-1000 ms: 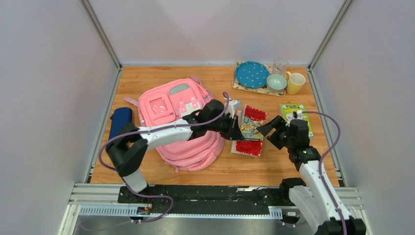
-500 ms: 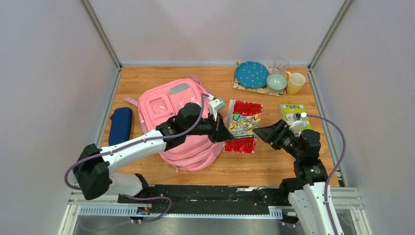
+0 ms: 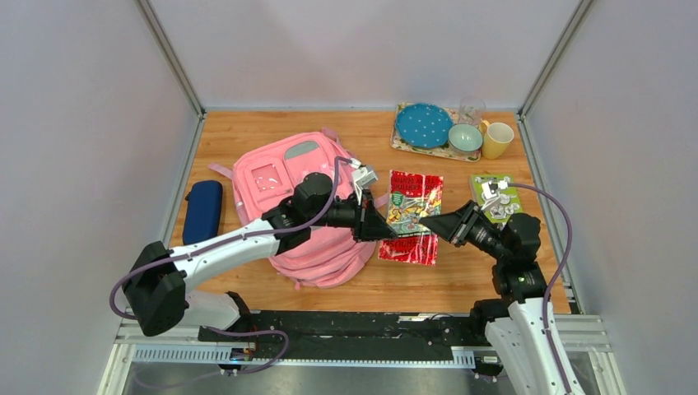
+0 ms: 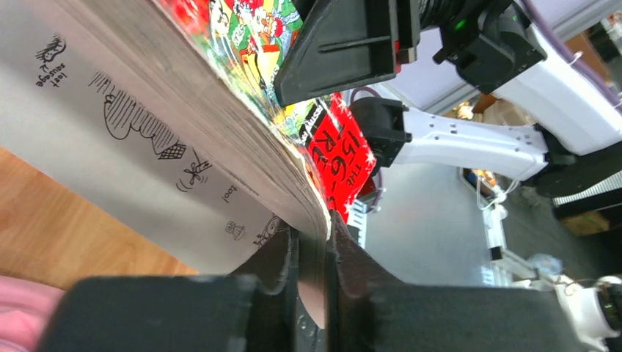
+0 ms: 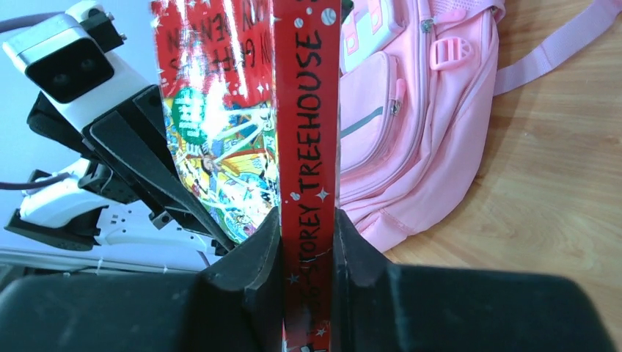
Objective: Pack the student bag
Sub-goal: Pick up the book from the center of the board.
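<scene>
Pink student bag (image 3: 265, 177) lies near-to-far, top away; left gripper (image 3: 388, 234) and right gripper (image 3: 426, 220) clamp the book (image 3: 416, 197).

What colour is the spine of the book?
The book's spine is red with black lettering; the right wrist view shows it best.

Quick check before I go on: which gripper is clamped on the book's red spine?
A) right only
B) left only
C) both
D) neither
A: the right wrist view shows the right gripper shut on the book at its red lettered spine, while the left gripper pinches the page edge instead.
</scene>
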Robot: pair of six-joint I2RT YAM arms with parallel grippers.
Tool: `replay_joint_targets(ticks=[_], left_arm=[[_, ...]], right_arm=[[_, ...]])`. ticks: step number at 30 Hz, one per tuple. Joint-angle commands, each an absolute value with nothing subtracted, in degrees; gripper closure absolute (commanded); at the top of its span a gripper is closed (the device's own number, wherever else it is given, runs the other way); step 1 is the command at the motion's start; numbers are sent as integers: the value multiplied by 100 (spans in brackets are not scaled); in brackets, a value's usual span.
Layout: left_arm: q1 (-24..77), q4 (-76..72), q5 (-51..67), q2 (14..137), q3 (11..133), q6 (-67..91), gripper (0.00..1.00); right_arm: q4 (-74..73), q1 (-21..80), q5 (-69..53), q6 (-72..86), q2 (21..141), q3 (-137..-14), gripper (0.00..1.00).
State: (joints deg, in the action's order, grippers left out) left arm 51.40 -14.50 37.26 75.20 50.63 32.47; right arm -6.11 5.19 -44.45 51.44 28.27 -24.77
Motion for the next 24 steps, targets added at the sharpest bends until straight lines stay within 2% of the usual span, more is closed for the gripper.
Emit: replay_joint_targets(ticks=[1, 2, 5, 11, 24], left_arm=[[5194, -1498, 3518, 7208, 5133, 2718, 73], [5186, -1285, 3255, 7146, 5098, 2620, 46], [5151, -958, 2261, 6786, 4809, 2496, 25], [4817, -1423, 1451, 6170, 4246, 2891, 23], [4597, -3918, 2785, 7224, 4351, 4394, 21]], right_arm=[[-334, 527, -4500, 5265, 2637, -2618, 100], [-430, 527, -4456, 5239, 2541, -2680, 100], [-808, 527, -4394, 5107, 2470, -2882, 100], [-546, 536, -4763, 5527, 2312, -2857, 100], [456, 536, -5475, 6618, 1881, -2953, 100]])
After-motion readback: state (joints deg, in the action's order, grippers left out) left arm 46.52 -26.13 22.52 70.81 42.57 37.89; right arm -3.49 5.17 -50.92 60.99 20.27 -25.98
